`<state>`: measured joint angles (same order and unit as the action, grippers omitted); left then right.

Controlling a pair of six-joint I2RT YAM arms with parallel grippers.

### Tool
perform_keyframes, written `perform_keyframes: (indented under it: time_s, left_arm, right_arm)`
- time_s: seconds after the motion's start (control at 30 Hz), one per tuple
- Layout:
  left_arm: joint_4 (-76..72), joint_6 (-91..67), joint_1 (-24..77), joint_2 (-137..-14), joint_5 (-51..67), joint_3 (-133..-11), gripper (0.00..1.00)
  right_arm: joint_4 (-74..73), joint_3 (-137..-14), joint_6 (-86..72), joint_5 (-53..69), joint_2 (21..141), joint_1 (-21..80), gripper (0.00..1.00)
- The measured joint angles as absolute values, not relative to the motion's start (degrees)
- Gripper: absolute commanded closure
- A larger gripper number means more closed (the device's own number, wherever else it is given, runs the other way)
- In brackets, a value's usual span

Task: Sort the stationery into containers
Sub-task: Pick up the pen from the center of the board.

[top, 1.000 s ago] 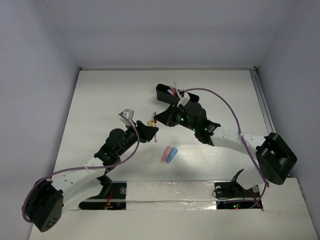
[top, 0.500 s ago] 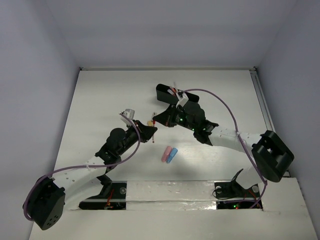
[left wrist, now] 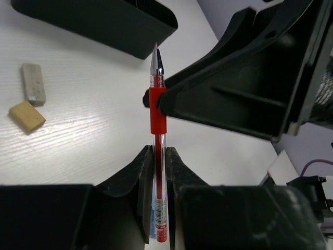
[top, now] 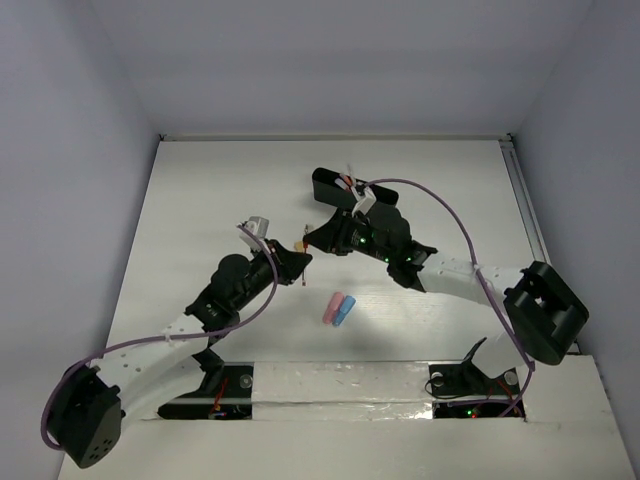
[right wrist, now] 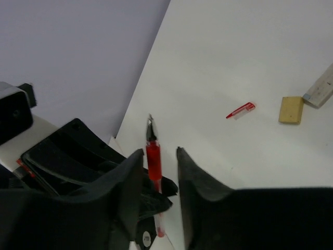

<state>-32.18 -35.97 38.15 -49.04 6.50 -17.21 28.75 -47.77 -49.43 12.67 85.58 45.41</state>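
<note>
A thin red pen (left wrist: 158, 112) stands upright above the table, and my left gripper (left wrist: 158, 152) is shut on its clear lower barrel. My right gripper (right wrist: 159, 151) is open, its fingers (left wrist: 234, 83) standing on either side of the pen's red grip (right wrist: 153, 160) with a gap. From above, the two grippers (top: 297, 262) (top: 317, 238) meet at mid-table. The long black tray (top: 322, 186) lies just behind them and holds some pens. Pink (top: 329, 311) and blue (top: 345, 311) capsule pieces lie together nearer the arm bases.
A tan eraser (left wrist: 27, 115) and a whitish eraser (left wrist: 33, 82) lie side by side near the tray (left wrist: 104, 23). A small red pen cap (right wrist: 240, 110) rests on the white table close to them. The table's side walls stand well away.
My left gripper has closed on the red pen. My right gripper, shut on the pen before, has opened its jaws. Both arms have stayed almost in place.
</note>
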Motion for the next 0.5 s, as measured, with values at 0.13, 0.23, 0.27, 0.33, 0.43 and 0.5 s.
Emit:
perform_keyframes:
  time_s: [0.13,0.23,0.27,0.33,0.43,0.5]
  left_arm:
    - [-22.68,-33.91,38.20,-43.44,3.73,-20.67,1.00]
    - [-16.32,-33.21,38.24,-38.28,1.02,-23.18,1.00]
    - [-14.37,-33.06,38.22,-36.67,0.03,-24.29,1.00]
    - [-11.49,-32.91,38.15,-34.28,-1.74,-26.24,1.00]
    - [-5.80,-32.51,38.15,-31.38,-4.78,-29.45,1.00]
    - [-1.61,-31.81,38.15,-30.00,-6.42,-31.86,1.00]
  right_arm:
    - [26.52,-47.88,-47.66,12.23,84.33,45.45,0.46]
    - [24.01,-48.18,-45.78,12.27,82.02,45.45,0.46]
    - [23.07,-48.23,-45.15,12.27,81.12,45.45,0.48]
    - [21.71,-48.27,-44.05,12.19,79.75,45.43,0.71]
    - [19.14,-48.27,-42.13,10.09,77.56,45.43,1.00]
    - [17.91,-48.29,-40.56,8.14,76.90,45.41,1.00]
